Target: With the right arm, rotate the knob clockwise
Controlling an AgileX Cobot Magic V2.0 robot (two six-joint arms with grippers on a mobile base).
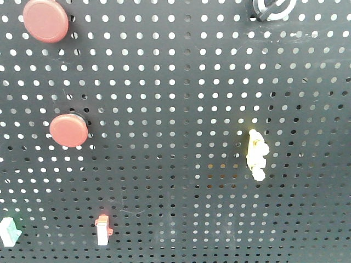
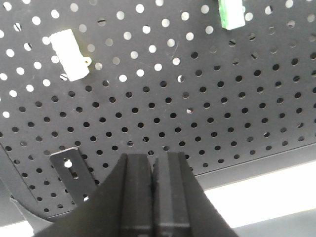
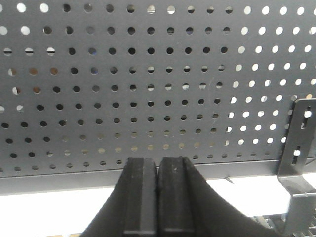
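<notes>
Silver-collared knob (image 1: 271, 7) sits at the pegboard's (image 1: 181, 82) top edge, barely visible. Right gripper (image 3: 158, 170) and left gripper (image 2: 153, 165) fingers pressed together. I judge: open right, straddle pointer squarely.

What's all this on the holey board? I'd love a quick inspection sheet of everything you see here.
Surface: dark pegboard, upright.
Job's things: knob, cut off by the top edge in the front view.
Clutter: two red buttons, yellow toggle, white switch, green part.
Grippers: left gripper shut, empty; right gripper shut, empty, facing bare board.
Cables: nothing seen.
Surroundings: metal bracket at the board's edge.
</notes>
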